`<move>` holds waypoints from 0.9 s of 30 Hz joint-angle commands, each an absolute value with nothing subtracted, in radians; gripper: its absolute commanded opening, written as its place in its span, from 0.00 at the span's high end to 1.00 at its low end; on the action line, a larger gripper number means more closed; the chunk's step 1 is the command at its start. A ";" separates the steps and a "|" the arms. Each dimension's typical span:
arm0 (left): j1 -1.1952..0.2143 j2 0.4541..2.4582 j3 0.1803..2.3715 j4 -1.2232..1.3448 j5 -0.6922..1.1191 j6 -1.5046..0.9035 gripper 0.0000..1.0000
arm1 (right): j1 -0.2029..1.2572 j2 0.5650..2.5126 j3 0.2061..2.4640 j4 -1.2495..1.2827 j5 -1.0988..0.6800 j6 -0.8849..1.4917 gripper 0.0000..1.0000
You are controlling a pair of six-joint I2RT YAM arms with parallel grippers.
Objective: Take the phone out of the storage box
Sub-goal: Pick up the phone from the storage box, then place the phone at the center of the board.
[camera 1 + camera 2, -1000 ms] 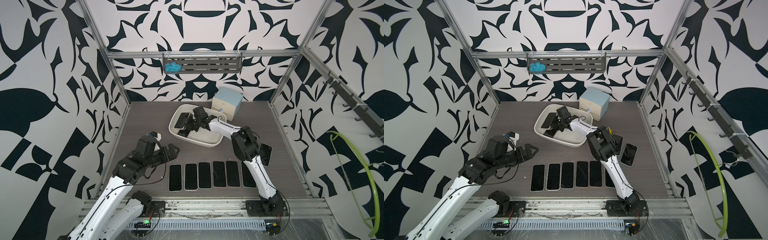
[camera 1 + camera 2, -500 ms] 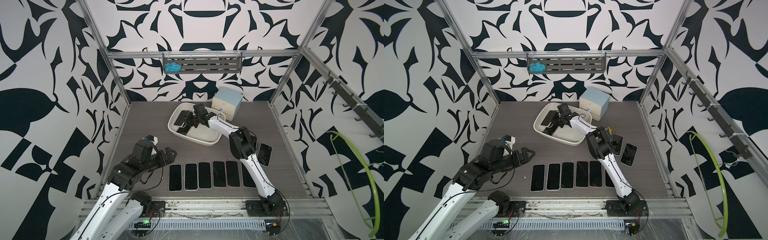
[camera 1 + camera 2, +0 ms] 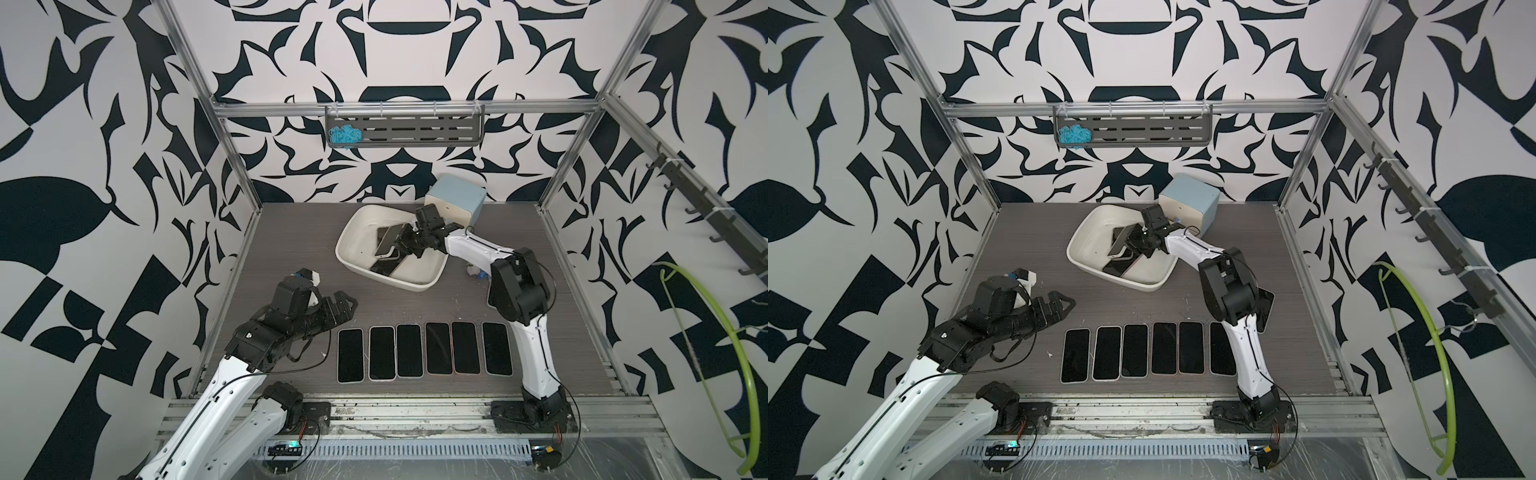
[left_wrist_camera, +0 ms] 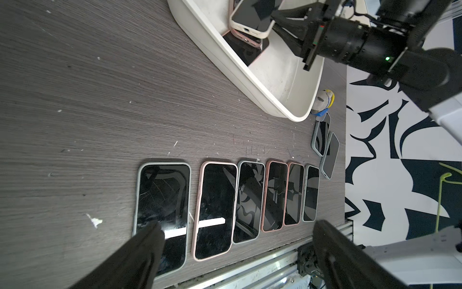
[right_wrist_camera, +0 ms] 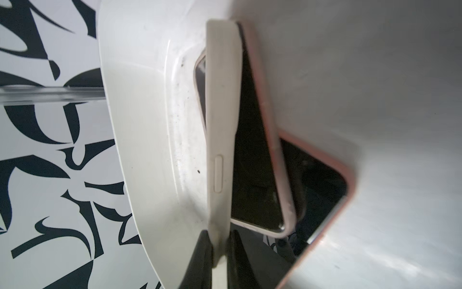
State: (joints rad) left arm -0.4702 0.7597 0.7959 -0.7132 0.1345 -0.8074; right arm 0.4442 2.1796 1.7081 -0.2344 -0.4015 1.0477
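Right claw (image 5: 220, 252) tight on cream phone (image 5: 221, 112), pink-cased phone (image 5: 255, 162) half hidden beneath

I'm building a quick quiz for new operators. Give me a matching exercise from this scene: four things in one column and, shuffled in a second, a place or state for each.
1. cream-cased phone
2. row of six phones
3. left hand
4. small cabinet

A. open and empty, beside the row
B. pinched in the right hand, tilted over the tub
C. at the back, behind the tub
D. flat on the table, near edge

Pairs: 1-B, 2-D, 3-A, 4-C
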 commanded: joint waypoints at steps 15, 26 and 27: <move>-0.465 0.907 0.846 -0.516 0.167 -0.796 0.00 | 0.483 1.895 1.661 -0.279 -0.531 0.905 1.00; -0.451 0.664 0.899 -0.699 -0.044 -0.799 0.00 | 0.785 1.949 1.772 -0.340 -0.478 0.917 1.00; -0.451 0.645 0.903 -0.710 -0.058 -0.799 0.00 | 0.813 1.972 1.791 -0.345 -0.468 0.917 1.00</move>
